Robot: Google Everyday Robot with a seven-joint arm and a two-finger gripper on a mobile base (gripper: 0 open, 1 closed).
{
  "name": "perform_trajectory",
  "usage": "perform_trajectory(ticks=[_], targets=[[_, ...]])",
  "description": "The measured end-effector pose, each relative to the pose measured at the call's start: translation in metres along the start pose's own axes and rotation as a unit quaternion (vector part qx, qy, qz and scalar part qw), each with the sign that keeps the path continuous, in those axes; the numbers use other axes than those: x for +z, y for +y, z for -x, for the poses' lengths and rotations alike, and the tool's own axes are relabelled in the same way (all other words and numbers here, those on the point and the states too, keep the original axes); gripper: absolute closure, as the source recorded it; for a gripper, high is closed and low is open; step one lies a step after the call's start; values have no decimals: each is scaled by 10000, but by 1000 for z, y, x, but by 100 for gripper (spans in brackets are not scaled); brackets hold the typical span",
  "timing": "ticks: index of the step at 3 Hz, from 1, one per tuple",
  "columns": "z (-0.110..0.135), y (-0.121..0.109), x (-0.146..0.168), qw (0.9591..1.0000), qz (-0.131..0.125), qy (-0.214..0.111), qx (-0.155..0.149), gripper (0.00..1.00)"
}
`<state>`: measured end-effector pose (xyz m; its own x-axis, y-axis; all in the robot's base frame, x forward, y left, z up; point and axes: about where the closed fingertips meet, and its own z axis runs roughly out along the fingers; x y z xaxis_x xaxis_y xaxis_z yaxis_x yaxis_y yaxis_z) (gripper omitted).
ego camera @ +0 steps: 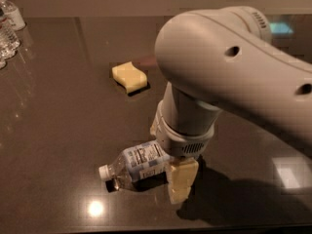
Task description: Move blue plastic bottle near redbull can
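Observation:
The blue plastic bottle lies on its side on the dark table, white cap pointing left. My gripper is lowered over the bottle's right end and is open. One pale yellow finger stands on the near side of the bottle and the other finger on the far side, so the bottle's base sits between them. The redbull can is hidden behind my large white arm.
A yellow sponge lies on the table behind the bottle. Clear ribbed bottles with white labels stand at the far left corner. The table's front edge runs just below the gripper.

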<state>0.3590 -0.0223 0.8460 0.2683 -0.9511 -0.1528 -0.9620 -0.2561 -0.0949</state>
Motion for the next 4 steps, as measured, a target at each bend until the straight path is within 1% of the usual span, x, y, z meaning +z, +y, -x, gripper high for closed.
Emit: perform_trajectory(ticks=[1,2,3,4], targets=[[1,-2,5,10000,54,18,1,40],[-3,-6,-1,10000,20,12,24,64],[-20,-14,-23,9998,-168,65,102,87],[-51,-33,-50,9986,-437,193,206,100]])
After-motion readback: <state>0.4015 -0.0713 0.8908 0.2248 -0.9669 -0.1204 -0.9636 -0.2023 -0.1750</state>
